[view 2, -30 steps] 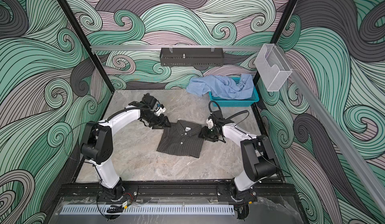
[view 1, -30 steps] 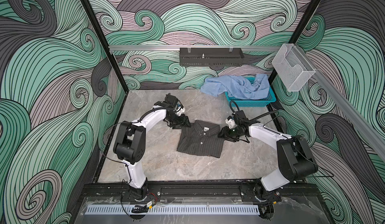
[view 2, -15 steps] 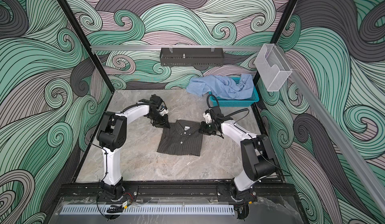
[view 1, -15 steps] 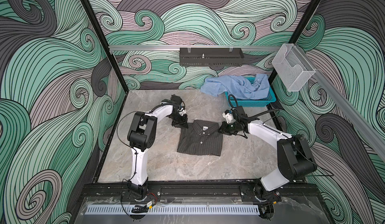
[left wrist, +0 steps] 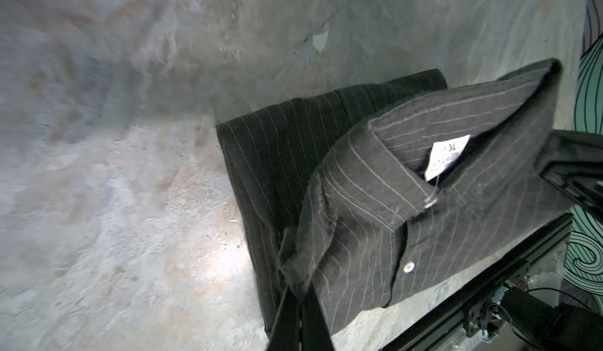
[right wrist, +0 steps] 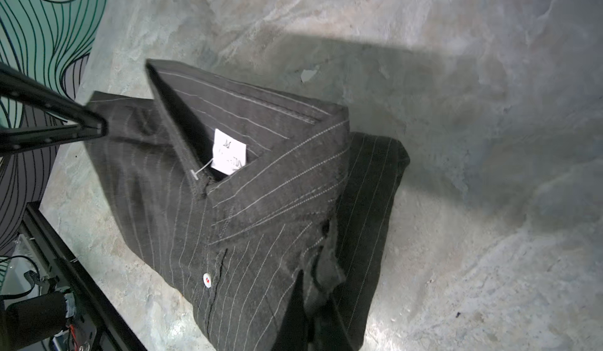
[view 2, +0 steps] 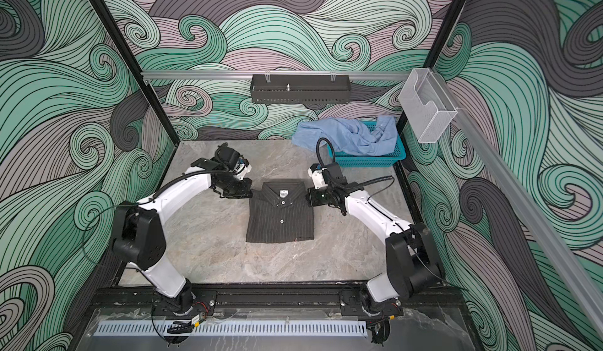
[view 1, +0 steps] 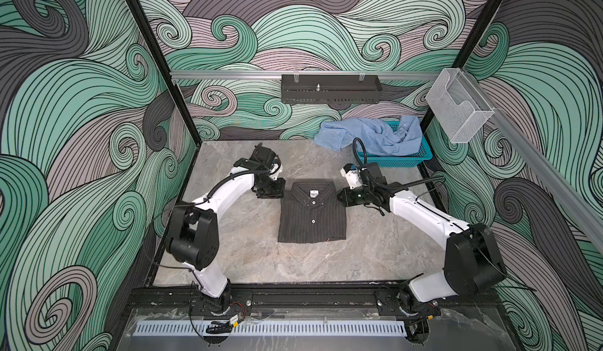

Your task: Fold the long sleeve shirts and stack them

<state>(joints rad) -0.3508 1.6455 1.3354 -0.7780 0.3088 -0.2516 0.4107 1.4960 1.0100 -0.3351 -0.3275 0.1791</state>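
Note:
The dark pinstriped shirt lies folded in a rectangle mid-table, collar toward the back wall. My left gripper sits at its left shoulder corner. In the left wrist view this gripper is shut on a pinch of the shirt. At the right shoulder corner my right gripper is likewise shut on a bunched fold of the shirt. The light blue shirt lies crumpled, hanging over the basket.
The teal basket stands at the back right corner. A black shelf hangs on the back wall and a white wire mesh holder on the right rail. The black front rail borders the marble table.
Both grippers drew the dark shirt's shoulder corners toward the back wall and straightened the cloth. The shirt's collar end now looks slightly raised.

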